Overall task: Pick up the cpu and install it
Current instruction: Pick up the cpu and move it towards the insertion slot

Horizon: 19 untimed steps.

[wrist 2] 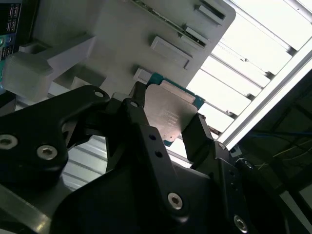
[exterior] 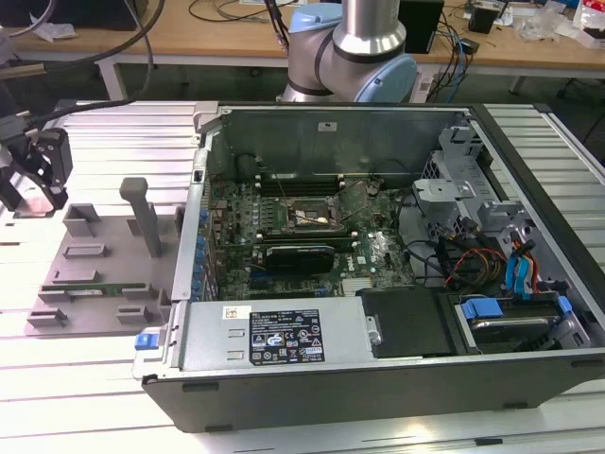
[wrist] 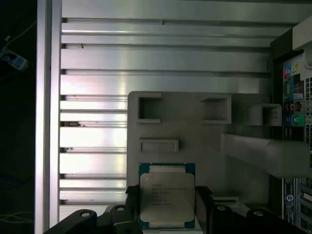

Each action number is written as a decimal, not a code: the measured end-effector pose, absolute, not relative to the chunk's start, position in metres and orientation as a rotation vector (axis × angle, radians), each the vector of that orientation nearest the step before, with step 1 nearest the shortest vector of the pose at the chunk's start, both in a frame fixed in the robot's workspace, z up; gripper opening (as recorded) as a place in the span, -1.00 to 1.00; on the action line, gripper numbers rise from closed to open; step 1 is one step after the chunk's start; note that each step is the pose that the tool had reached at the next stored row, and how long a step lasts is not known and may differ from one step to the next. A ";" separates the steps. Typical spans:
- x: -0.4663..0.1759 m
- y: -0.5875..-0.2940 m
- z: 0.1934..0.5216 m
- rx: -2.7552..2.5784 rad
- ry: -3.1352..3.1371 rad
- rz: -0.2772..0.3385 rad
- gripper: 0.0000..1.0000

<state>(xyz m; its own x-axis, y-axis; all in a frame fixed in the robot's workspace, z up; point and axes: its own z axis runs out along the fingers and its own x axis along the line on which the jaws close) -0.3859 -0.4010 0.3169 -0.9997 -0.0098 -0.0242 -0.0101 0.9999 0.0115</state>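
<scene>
The cpu (wrist: 167, 195) is a flat square chip with a silver-grey metal top and a green rim. My gripper (wrist: 167, 207) is shut on it, with one dark finger (wrist: 132, 201) against each of two opposite edges. In the second wrist view the cpu (wrist 2: 170, 117) sits tilted between the fingertips (wrist 2: 197, 139) of the gripper (wrist 2: 168, 123), held over the end of the grey fixture plate (wrist 2: 146, 29). In the exterior view the gripper (exterior: 38, 189) hangs at the far left, beside the plate (exterior: 104, 255). The motherboard socket (exterior: 307, 216) lies open inside the computer case.
The open computer case (exterior: 378, 284) stands to the exterior view's right of the fixture plate, its metal wall between them. A tall grey post (exterior: 142, 216) rises from the plate, and a green memory stick (exterior: 90, 288) lies in a slot. Ribbed aluminium table (wrist: 161, 58) surrounds the plate.
</scene>
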 end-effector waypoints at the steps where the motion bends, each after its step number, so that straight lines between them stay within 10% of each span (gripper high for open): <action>1: -0.386 -0.401 0.318 -0.016 3.117 0.018 0.09; 19: -0.386 -0.401 0.346 -0.016 3.117 0.018 0.09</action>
